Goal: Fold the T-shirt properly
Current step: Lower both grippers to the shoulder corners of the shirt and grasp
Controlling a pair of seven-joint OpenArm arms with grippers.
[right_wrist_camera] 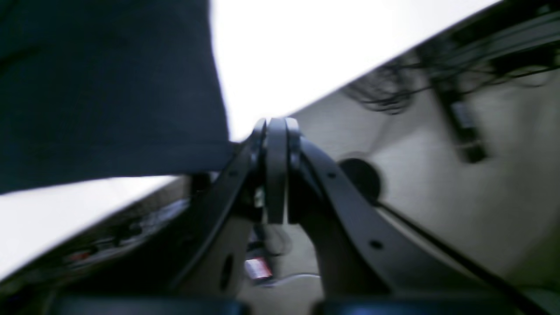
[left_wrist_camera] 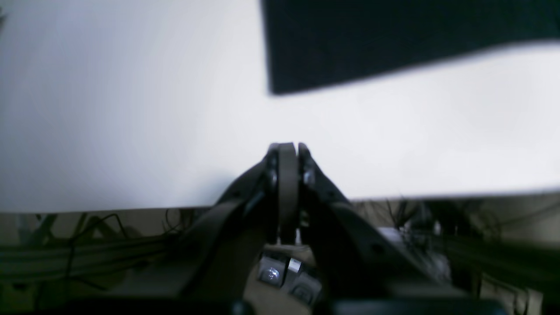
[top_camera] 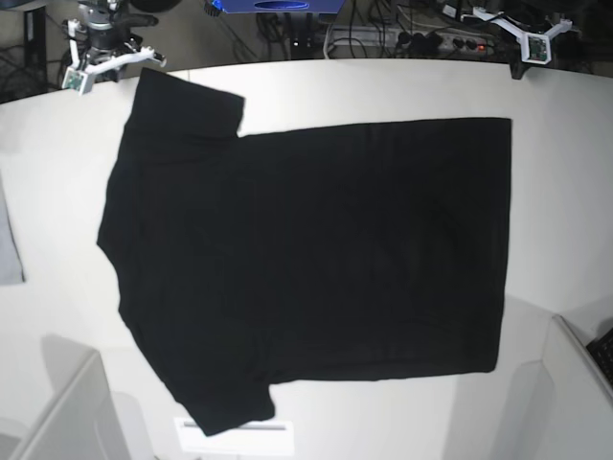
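Left gripper (left_wrist_camera: 288, 148) shut, empty, over bare table (left_wrist_camera: 131, 109); T-shirt (left_wrist_camera: 393, 39) corner ahead, slightly to its left. Right gripper (right_wrist_camera: 275, 124) looks nearly shut, empty, sleeve just left. T-shirt spread flat, plain side up; 0 folds made, all folding left.

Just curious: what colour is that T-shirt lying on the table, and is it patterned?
Plain black, no pattern visible; the T-shirt shows best in the base view.
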